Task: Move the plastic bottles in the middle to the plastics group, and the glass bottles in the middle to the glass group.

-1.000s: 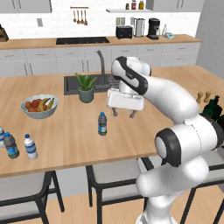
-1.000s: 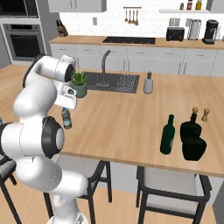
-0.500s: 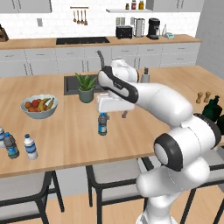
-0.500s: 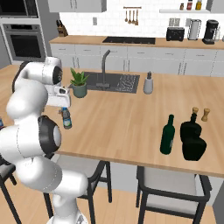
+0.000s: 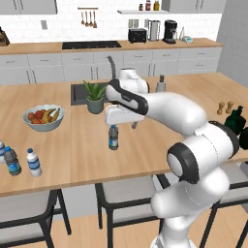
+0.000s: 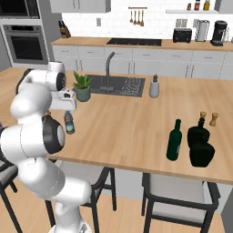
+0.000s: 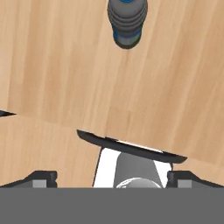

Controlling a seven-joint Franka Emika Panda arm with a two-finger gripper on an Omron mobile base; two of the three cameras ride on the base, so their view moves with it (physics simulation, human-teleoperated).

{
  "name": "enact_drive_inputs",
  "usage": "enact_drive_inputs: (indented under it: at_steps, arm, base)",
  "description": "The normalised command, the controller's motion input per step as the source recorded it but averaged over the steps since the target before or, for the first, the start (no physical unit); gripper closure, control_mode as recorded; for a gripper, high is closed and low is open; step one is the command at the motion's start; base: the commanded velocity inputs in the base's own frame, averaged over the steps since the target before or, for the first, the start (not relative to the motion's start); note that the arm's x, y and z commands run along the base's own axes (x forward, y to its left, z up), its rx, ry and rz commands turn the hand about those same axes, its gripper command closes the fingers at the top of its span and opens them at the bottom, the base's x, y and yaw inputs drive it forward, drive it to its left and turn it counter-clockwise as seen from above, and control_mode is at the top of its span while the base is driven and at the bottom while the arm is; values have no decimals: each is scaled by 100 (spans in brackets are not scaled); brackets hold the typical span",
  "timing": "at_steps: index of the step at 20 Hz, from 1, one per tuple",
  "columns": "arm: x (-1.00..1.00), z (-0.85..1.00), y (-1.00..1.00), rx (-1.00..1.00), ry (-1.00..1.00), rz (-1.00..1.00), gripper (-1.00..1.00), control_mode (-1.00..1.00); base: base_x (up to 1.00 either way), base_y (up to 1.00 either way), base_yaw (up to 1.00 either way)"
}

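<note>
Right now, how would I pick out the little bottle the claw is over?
Find the long wooden island counter with the sink. In front of the potted plant, near the counter's middle, stands the small clear water bottle with a blue cap and blue label. It stands alone, while the three similar bottles cluster at the left end.

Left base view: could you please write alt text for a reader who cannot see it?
A white robot arm holds its open gripper just above a small blue-capped water bottle standing on a wooden kitchen island. Three more water bottles stand at the island's left edge, with a fruit bowl and a potted plant behind.
</note>
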Motion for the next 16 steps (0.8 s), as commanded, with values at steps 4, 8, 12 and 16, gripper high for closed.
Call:
enact_drive_inputs:
  at_steps: [4, 8, 12, 16]
  arm:
    - [36, -18, 4, -6, 0, 0, -100, -100]
    - [34, -27, 7, -2, 0, 0, -100, -100]
    - [32, -24, 8, -1, 0, 0, -100, -100]
    - [33, -17, 10, 0, 0, 0, -100, -100]
  base:
    - [0, 0, 0]
    - [0, 0, 0]
    - [0, 0, 0]
    - [0, 0, 0]
